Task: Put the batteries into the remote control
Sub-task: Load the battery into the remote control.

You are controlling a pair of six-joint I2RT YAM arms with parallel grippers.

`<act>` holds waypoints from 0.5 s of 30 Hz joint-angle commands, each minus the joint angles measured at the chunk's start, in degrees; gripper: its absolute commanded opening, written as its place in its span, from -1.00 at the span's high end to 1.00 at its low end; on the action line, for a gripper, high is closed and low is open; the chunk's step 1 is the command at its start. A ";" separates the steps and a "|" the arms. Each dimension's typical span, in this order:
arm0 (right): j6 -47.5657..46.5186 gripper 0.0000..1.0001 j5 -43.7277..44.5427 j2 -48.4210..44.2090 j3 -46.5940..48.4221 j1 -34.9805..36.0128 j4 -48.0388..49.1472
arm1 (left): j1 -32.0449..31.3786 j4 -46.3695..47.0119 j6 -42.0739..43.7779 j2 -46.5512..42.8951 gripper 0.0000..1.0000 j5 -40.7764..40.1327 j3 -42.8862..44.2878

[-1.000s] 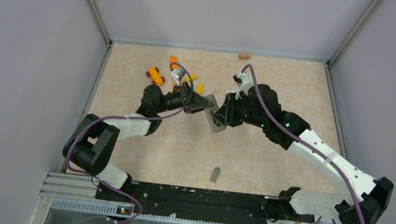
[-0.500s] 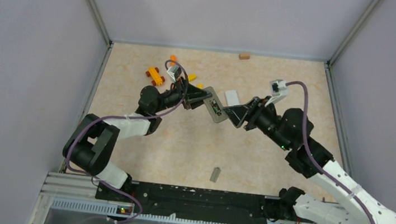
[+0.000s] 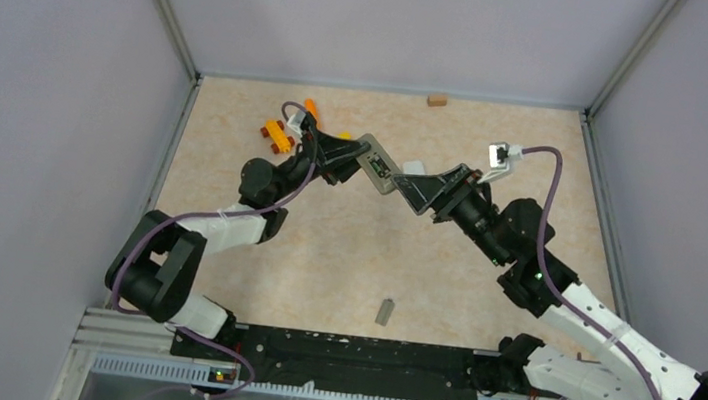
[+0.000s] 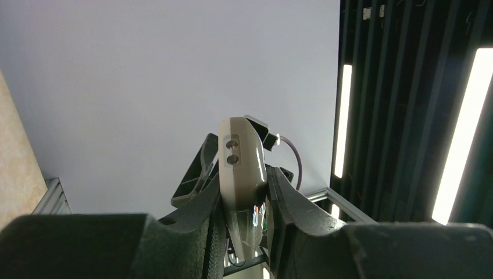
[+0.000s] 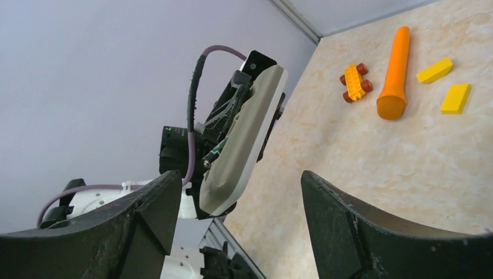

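Observation:
My left gripper (image 3: 360, 158) is shut on the grey remote control (image 3: 377, 168) and holds it tilted in the air over the back middle of the table. The left wrist view shows the remote (image 4: 237, 165) clamped between both fingers (image 4: 209, 203), its end pointing away. My right gripper (image 3: 416, 189) is open just right of the remote. The right wrist view has the remote's lower end (image 5: 244, 139) hanging between the spread fingers (image 5: 145, 203), touching neither. I cannot make out any batteries.
An orange cylinder (image 5: 394, 75), a yellow wheeled brick (image 5: 354, 81) and yellow blocks (image 5: 455, 97) lie at the back left. A small white piece (image 3: 414, 168) lies behind the right gripper. A small grey piece (image 3: 384, 311) lies near the front and a tan block (image 3: 436, 100) by the back wall.
My right gripper opened, let go of the remote and rose beside it, turning. The left arm carried the remote up and toward the back.

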 commanded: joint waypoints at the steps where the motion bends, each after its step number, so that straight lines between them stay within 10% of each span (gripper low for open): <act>1: 4.31 -0.52 -2.91 1.66 0.20 0.13 6.44 | -0.69 5.15 0.67 -2.82 1.00 -0.83 1.34; 15: 6.69 -0.18 -5.38 6.16 1.70 0.12 7.07 | -0.84 5.19 4.17 -2.09 1.00 1.42 2.42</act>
